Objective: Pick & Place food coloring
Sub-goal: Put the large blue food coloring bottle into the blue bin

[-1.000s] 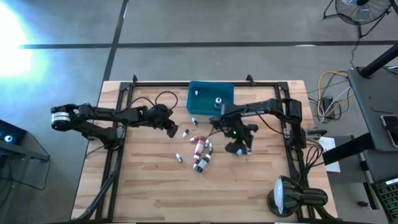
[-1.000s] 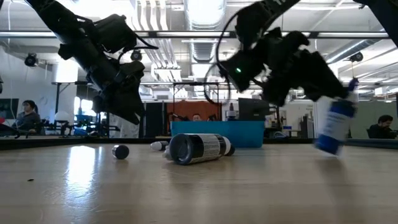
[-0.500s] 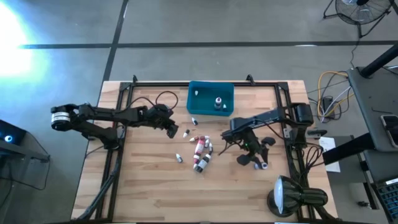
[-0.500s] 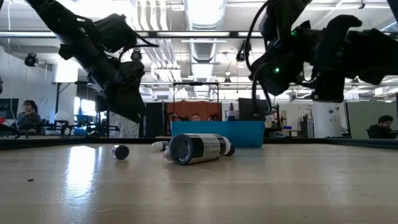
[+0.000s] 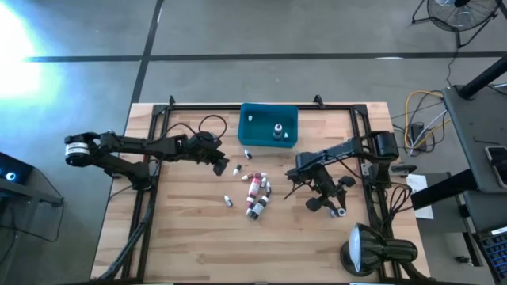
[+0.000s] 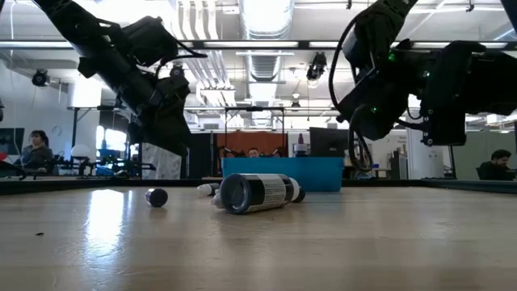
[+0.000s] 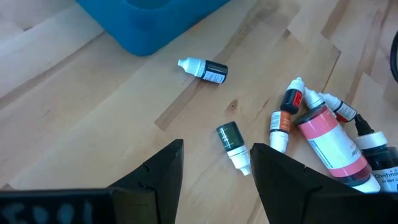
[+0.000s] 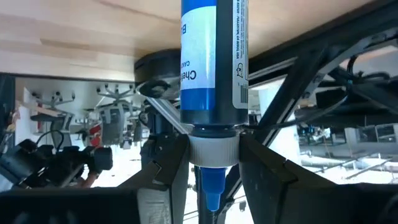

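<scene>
Food coloring bottle (image 8: 213, 68) sits clamped between right gripper (image 8: 211, 165) fingers.

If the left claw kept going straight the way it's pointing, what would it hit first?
Most likely the dark-bodied dropper bottle lying on the table just ahead of the open left claw; depth is hard to judge.

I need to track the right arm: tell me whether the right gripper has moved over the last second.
Yes. In the high view the right gripper, holding a blue bottle, has moved away from the teal bin, toward the table's right near corner.
</scene>
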You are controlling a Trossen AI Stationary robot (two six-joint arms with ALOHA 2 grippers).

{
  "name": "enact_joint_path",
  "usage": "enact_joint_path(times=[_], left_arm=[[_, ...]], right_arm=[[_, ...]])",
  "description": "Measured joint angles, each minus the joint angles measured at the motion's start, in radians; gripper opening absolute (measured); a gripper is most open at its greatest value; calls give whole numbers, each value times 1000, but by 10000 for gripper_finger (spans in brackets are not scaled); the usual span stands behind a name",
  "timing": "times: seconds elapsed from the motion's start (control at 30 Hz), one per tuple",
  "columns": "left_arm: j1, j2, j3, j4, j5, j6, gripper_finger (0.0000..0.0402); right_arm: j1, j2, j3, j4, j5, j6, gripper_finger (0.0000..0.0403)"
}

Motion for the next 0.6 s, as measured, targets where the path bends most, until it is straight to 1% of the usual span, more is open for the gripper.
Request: enact_joint_path(times=[0.1,0.23,0.43,0.6], left_arm=[[0,0,0,0,0,10,163],[0,0,0,-5,3,21,163],[0,0,0,-5,26,21,163],[-1,0,0,-5,26,21,163]], right_arm=[[0,0,-1,63,18,10,117],[1,-3,18,101,52,48,138],[7,-11,72,87,156,54,183],[12,-12,112,89,192,60,211]])
